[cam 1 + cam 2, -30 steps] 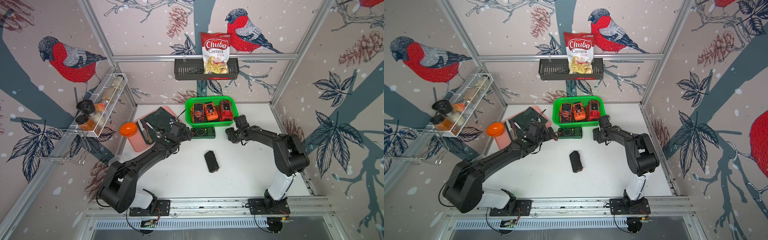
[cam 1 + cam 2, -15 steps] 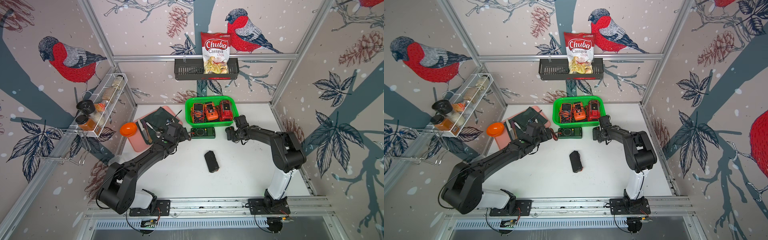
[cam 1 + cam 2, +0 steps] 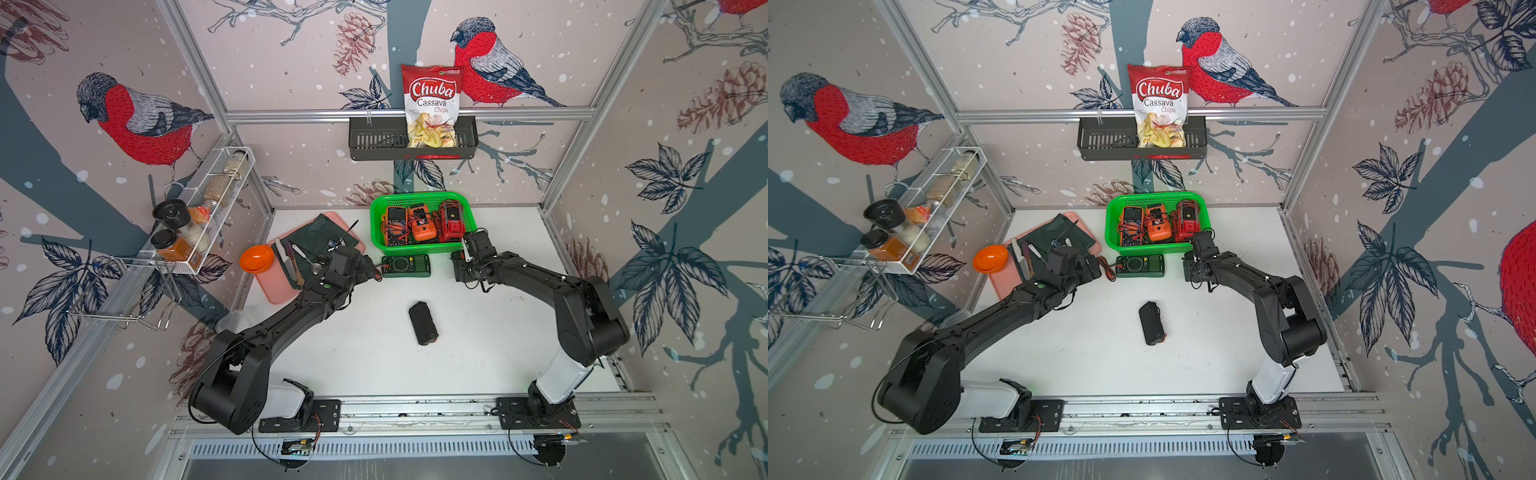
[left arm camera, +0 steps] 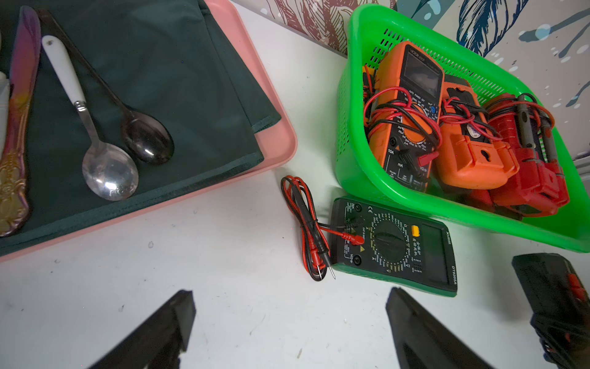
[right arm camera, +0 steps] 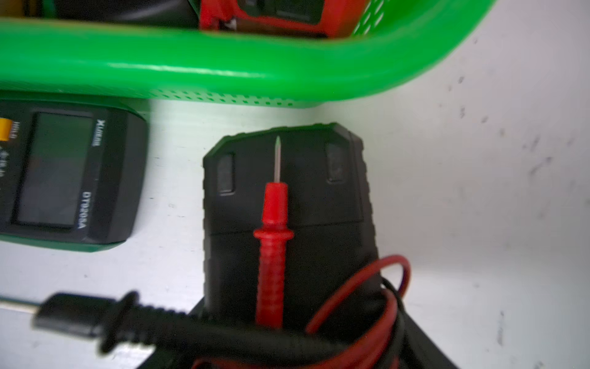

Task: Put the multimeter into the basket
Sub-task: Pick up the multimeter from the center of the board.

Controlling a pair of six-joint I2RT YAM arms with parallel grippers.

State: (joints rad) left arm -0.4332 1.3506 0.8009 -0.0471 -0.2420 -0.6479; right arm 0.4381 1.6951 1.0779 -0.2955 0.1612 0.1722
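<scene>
Multimeter [image 4: 392, 246] (green) just beyond spread left jaws

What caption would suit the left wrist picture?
Open left gripper faces a green multimeter lying on the table, just outside the green basket.

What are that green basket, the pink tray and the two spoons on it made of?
Basket: moulded plastic, glossy; shiny rim, punched holes in the walls.
Tray: probably plastic, matte pink, rounded lip.
White-handled spoon: polished metal bowl, bright reflections; handle may be ceramic or plastic.
Dark spoon: likely metal with a dark glossy coating, by its highlights.
</scene>
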